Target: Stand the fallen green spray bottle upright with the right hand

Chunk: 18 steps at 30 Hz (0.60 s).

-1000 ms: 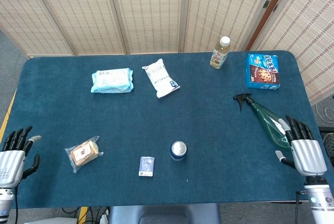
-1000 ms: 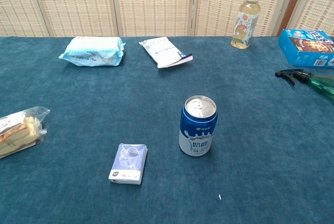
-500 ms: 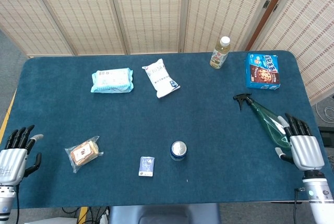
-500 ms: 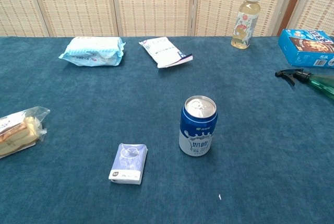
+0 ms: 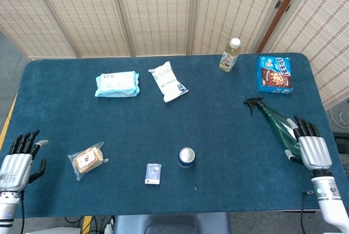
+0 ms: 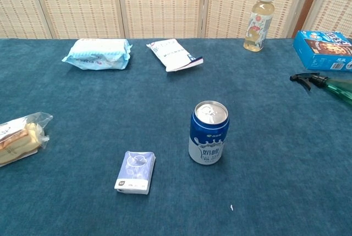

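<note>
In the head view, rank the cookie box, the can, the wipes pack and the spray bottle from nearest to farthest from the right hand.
1. Spray bottle: lying right under the right hand's fingertips, at the table's right edge.
2. Cookie box: far right corner, beyond the bottle.
3. Can: front middle, well to the hand's left.
4. Wipes pack: far left part of the table.

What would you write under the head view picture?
Right hand reaches over the base of the fallen green spray bottle on the blue table.
</note>
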Tool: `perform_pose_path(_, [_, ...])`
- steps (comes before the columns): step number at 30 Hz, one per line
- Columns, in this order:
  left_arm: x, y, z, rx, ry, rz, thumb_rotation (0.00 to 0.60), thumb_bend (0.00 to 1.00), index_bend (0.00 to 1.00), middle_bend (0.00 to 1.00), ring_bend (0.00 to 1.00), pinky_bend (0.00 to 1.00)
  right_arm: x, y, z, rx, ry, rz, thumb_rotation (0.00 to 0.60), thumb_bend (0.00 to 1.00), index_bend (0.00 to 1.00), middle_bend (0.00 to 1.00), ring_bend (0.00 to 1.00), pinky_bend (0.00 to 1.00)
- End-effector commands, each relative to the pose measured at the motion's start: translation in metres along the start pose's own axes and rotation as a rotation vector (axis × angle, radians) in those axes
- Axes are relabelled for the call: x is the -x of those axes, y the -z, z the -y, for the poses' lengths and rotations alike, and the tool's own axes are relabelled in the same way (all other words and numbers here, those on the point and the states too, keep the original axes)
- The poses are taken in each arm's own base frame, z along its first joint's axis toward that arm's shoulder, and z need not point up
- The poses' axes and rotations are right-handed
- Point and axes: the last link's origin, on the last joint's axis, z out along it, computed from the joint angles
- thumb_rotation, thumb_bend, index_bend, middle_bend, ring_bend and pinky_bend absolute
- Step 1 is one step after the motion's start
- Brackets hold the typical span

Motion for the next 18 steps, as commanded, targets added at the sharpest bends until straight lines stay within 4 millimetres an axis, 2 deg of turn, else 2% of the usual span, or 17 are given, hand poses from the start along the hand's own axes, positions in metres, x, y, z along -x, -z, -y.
perform_pose_path(1, [0.001, 0.001, 0.0, -0.001, -0.001, 0.0, 0.6, 0.5, 0.22, 0.07, 0.0, 0.0, 0.005, 0.0, -0.002, 0.003, -0.005, 0.009, 0.6, 0.18, 0.02, 0.01, 0.0, 0.1])
perform_pose_path(18, [0.004, -0.001, -0.018, 0.016, -0.018, -0.006, 0.6, 0.5, 0.22, 0.07, 0.0, 0.0, 0.037, -0.007, -0.036, 0.046, -0.005, 0.068, 0.6, 0.18, 0.02, 0.01, 0.0, 0.1])
